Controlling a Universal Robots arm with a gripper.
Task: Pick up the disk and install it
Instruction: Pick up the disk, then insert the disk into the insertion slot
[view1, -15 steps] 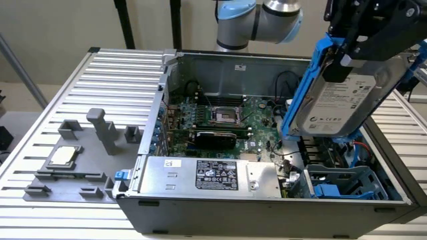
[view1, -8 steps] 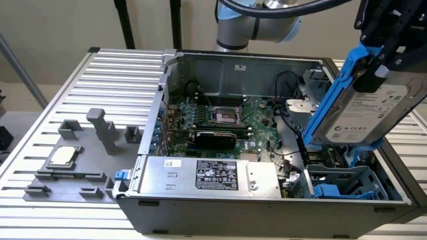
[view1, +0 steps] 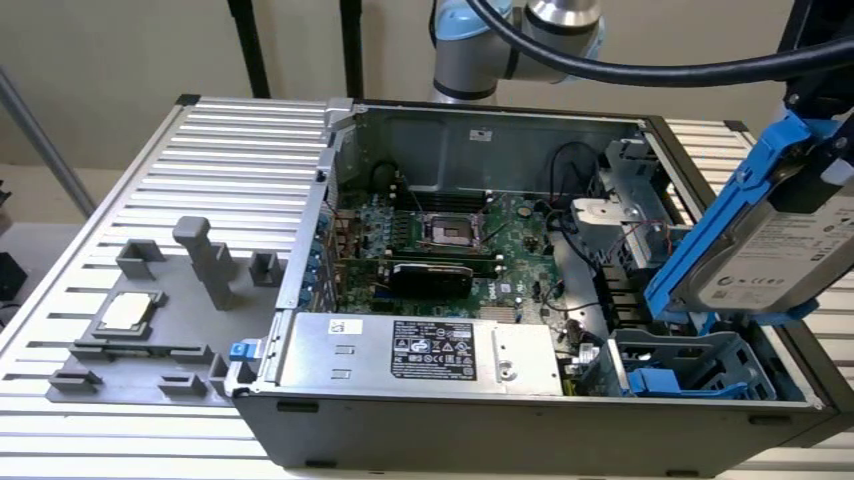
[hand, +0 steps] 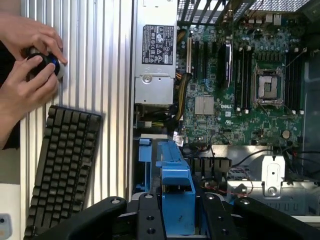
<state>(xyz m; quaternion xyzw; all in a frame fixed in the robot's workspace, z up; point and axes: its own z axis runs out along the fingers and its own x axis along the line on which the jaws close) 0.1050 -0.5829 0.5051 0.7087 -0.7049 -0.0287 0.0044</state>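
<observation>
You have the disk off the table and in the grip of the gripper. The jaws stand partway closed, one black finger on each side, clamped on the disk's bright blue plastic frame.

In the exterior view the disk hangs at the exterior view's right, raised above the open computer case and tilted steeply, upper end toward the arm. Its broad face is flat silver-grey metal with a white label printed in small dark text. Bright blue rails run along both long edges, and the nearer rail slants down to a lower tip. That low end sits over the blue cage in the case's near corner, at the exterior view's right. Whether it touches the cage you cannot tell from here.

In the wrist view you see the disk end-on, as a blue block between the fingers, with the cage's blue plastic just past it.

Inside the case lie the green circuit board and the grey power supply. On the slatted table, at the exterior view's left, a grey fixture holds a small square silver chip. Beside the case, a person's hands cup a round dark knob next to a black keyboard.
</observation>
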